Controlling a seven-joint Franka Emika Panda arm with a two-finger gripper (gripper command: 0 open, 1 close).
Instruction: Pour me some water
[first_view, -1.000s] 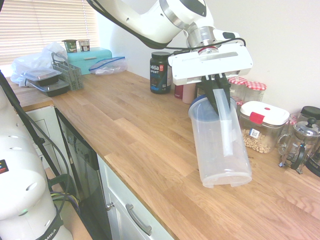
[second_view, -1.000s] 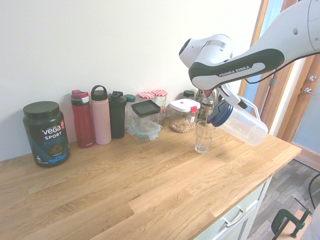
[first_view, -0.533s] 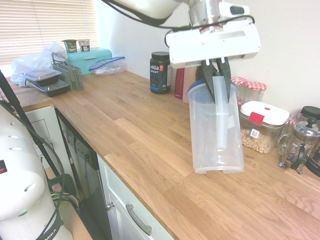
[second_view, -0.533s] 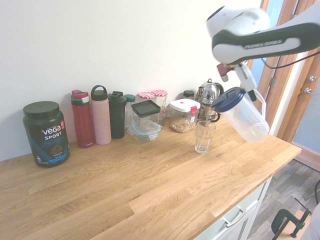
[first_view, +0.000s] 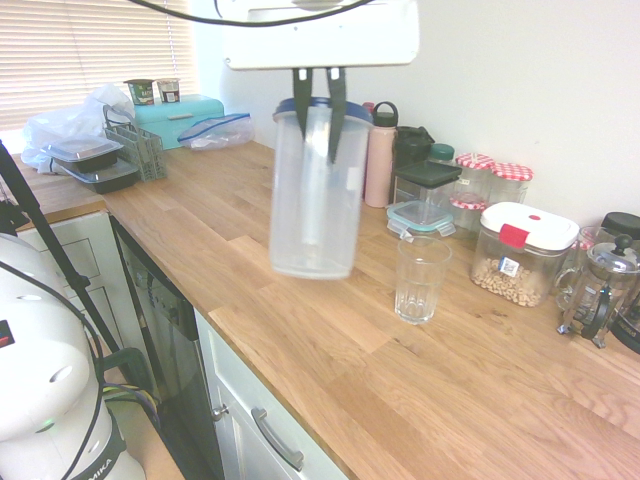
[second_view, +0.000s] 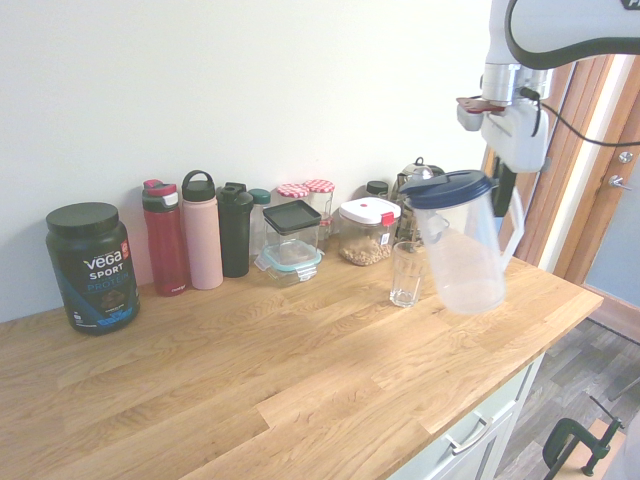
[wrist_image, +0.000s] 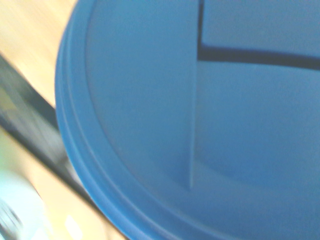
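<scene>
My gripper (first_view: 320, 108) is shut on the handle of a clear plastic pitcher (first_view: 318, 195) with a dark blue lid. The pitcher hangs upright in the air above the wooden counter (first_view: 300, 330). I see no water in it. An empty-looking drinking glass (first_view: 421, 278) stands on the counter, apart from the pitcher and lower than it. In the second exterior view the pitcher (second_view: 460, 245) hangs just right of the glass (second_view: 405, 273), with the gripper (second_view: 503, 185) at its handle. The blue lid (wrist_image: 200, 125) fills the wrist view.
Along the wall stand a black Vega tub (second_view: 90, 265), red, pink and black bottles (second_view: 200, 230), lidded containers (second_view: 292, 240), a white-lidded jar of nuts (first_view: 524, 252) and a French press (first_view: 600, 290). A teal box and trays (first_view: 130, 150) sit at the far end. The counter's front edge drops to cabinets.
The pitcher went from tilted, spout down at the glass, to upright. The arm lifted it and carried it away from the glass, leaving the glass uncovered in the first exterior view.
</scene>
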